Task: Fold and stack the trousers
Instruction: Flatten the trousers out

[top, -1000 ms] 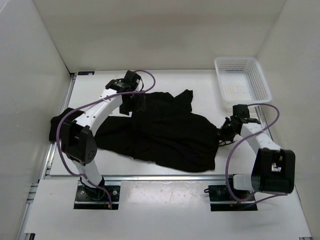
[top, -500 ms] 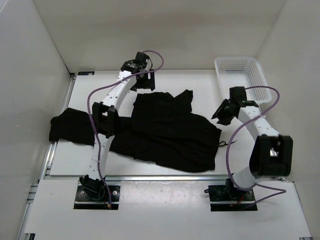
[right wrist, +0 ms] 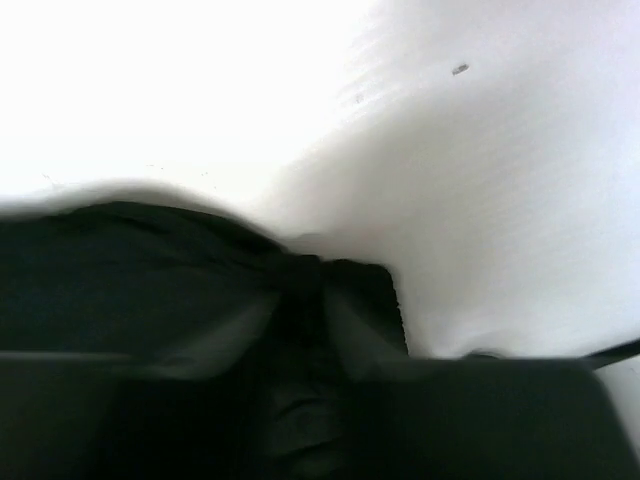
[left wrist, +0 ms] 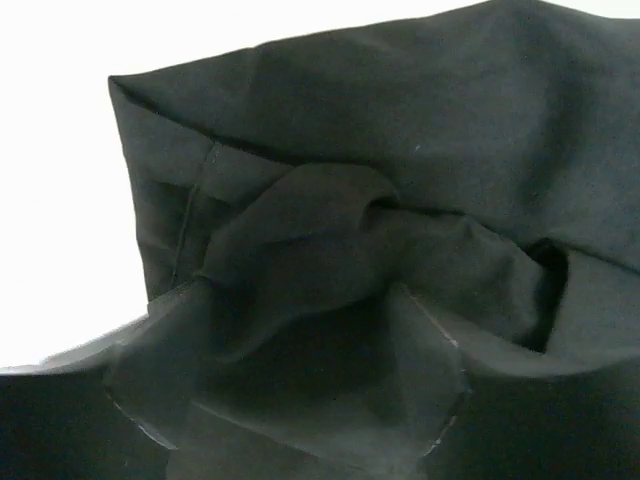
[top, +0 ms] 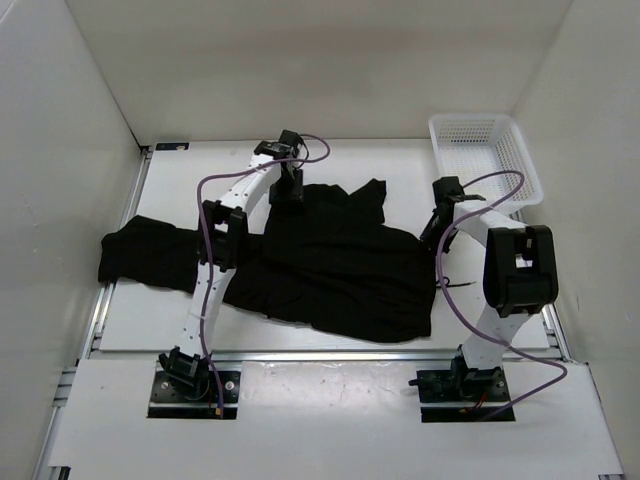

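The left gripper [top: 290, 190], over the far edge of the one pair of black trousers [top: 340, 270], is about half open, and the right gripper [top: 434, 226], blurry by their right side, is nearly closed; the trousers lie rumpled on the table [top: 400, 165], partly hidden under the left arm [top: 215, 250], with one white basket [top: 485, 160] far right.

Left hand [top: 289, 191] far forward, right hand [top: 436, 227] nearer

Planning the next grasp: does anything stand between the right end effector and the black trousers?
Nothing visible does. The right end effector sits right at the right edge of the trousers, with no object between them. The white basket stands farther back and to the right, out of the path.
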Controlling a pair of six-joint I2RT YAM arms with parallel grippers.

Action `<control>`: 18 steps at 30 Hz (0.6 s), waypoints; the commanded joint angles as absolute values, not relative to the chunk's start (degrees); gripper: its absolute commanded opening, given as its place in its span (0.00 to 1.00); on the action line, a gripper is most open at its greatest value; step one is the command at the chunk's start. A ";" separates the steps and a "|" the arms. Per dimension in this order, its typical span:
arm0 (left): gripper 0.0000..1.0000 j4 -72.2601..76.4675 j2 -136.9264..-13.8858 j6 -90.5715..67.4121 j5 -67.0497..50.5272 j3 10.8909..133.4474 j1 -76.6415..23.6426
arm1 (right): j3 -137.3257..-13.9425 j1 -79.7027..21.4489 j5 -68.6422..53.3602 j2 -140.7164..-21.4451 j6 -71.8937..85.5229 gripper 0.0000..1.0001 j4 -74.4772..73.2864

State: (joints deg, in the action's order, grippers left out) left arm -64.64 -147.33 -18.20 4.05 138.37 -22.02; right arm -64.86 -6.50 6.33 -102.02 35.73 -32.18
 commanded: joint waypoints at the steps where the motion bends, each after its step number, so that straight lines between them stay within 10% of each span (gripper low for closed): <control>1: 0.44 -64.07 -145.37 -19.07 0.09 139.92 -20.05 | -66.36 -7.73 9.23 -104.24 35.07 0.19 -31.46; 3: 0.10 -64.07 -141.69 -19.86 0.09 139.92 -18.81 | -67.15 -7.73 9.23 -104.24 35.07 0.00 -32.42; 11: 0.12 -62.67 -117.89 -16.97 0.88 123.19 -15.90 | -67.85 -7.73 11.33 -93.17 32.53 0.00 -37.78; 12: 0.22 -62.67 -114.38 -16.96 1.75 121.22 -16.43 | -67.16 -7.73 11.86 -91.34 31.21 0.00 -38.40; 13: 0.62 -62.67 -113.30 -16.96 4.72 120.16 -16.44 | -66.45 -7.73 11.87 -90.36 30.51 0.00 -38.41; 15: 0.95 -62.67 -112.68 -16.35 7.02 120.84 -18.01 | -64.17 -7.73 11.87 -87.91 29.36 0.00 -38.41; 18: 1.00 -64.41 -120.80 -15.83 6.16 130.66 -19.24 | -61.79 -8.35 12.47 -85.96 28.83 0.00 -38.41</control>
State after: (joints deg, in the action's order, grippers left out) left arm -64.12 -114.04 -17.50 4.58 125.64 -17.41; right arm -64.05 -8.01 9.76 -87.70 31.33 -36.03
